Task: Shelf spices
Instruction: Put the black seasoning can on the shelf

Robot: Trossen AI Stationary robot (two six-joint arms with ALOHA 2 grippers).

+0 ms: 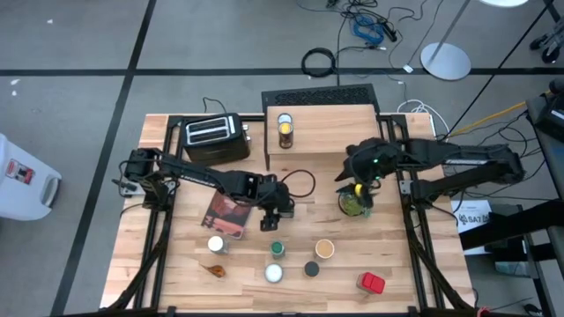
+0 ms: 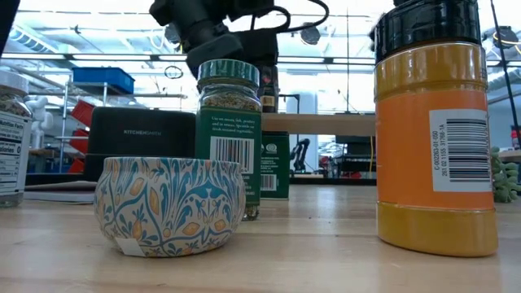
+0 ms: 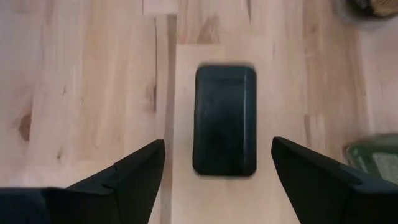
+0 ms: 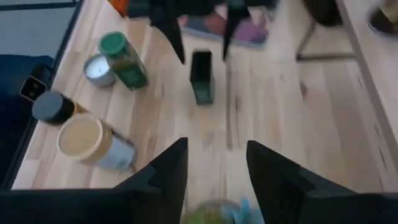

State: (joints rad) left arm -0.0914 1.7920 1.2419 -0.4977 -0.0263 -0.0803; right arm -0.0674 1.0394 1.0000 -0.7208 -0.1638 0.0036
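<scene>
A small green tin with a black rectangular top (image 3: 225, 121) stands upright on the table (image 1: 176, 264), in front of the shelf (image 1: 335, 132). My left gripper (image 3: 217, 143) hangs open just above the green tin (image 4: 201, 78), one finger on each side of the top and clear of it. Two jars stand on the shelf's light wooden top. Several more spices stand near the table's front, among them a green-topped jar (image 1: 278, 250), a tan-topped jar (image 1: 324, 249) and a red tin (image 1: 371, 282). My right gripper (image 4: 216, 144) is open at the right, above a small potted plant (image 1: 352, 204).
A black toaster (image 1: 213, 132) stands at the back left, beside the shelf. A reddish book (image 1: 227, 214) lies left of my left gripper (image 1: 271, 216). Close to the low camera stand a patterned tin (image 2: 171, 203) and an orange jar with a black cap (image 2: 435, 122).
</scene>
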